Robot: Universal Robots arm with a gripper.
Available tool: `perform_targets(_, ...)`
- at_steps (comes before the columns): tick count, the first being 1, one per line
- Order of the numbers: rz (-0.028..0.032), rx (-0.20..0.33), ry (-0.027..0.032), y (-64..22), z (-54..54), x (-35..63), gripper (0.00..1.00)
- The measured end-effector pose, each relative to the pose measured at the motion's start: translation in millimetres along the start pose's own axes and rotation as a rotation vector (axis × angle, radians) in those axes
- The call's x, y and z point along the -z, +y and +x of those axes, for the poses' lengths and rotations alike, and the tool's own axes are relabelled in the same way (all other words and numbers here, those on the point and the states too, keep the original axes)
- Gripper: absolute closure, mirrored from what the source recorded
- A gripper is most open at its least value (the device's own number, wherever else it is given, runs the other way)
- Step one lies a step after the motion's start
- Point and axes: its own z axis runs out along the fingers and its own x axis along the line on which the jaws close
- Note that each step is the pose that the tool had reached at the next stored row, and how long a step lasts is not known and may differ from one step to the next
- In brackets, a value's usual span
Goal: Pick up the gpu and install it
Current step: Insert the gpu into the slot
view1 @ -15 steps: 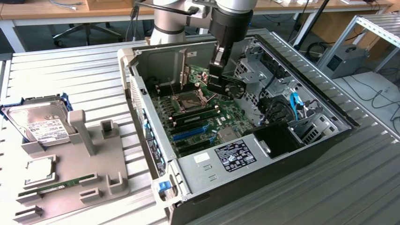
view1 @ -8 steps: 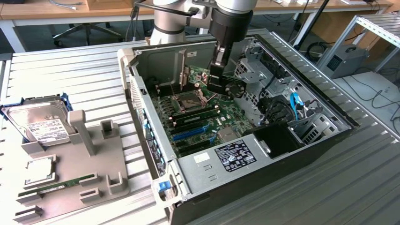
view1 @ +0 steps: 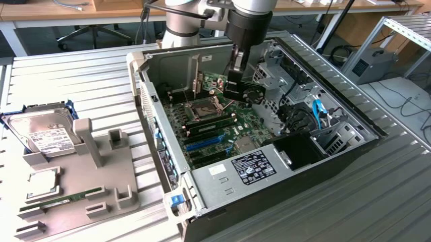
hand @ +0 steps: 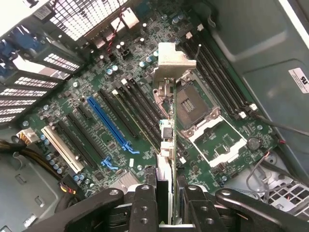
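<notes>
My gripper [view1: 235,68] reaches down into the open computer case [view1: 222,176] and is shut on the gpu [view1: 232,91]. The card hangs over the motherboard [view1: 222,126], with its round fan [view1: 253,94] facing the exterior camera. In the wrist view the gpu [hand: 166,145] shows edge-on between my fingers [hand: 145,205], and its silver end bracket [hand: 172,63] is at the far end. It hovers above the board, over the black slots between the blue expansion slot [hand: 110,124] and the CPU socket [hand: 203,113], and is not seated in any slot.
A grey fixture [view1: 101,171] at the exterior view's left carries a silver hard drive [view1: 44,135], a CPU [view1: 44,181] and a green memory stick [view1: 64,197]. Case walls, drive cages [view1: 283,80] and blue cables [view1: 316,113] surround the board. A white slot [hand: 60,147] lies beside the black ones.
</notes>
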Motion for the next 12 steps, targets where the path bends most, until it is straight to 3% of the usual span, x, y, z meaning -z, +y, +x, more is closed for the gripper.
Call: perform_targets(12, -0.0011, 0.067, -0.0010, 0.0, 0.0, -0.5, 0.74)
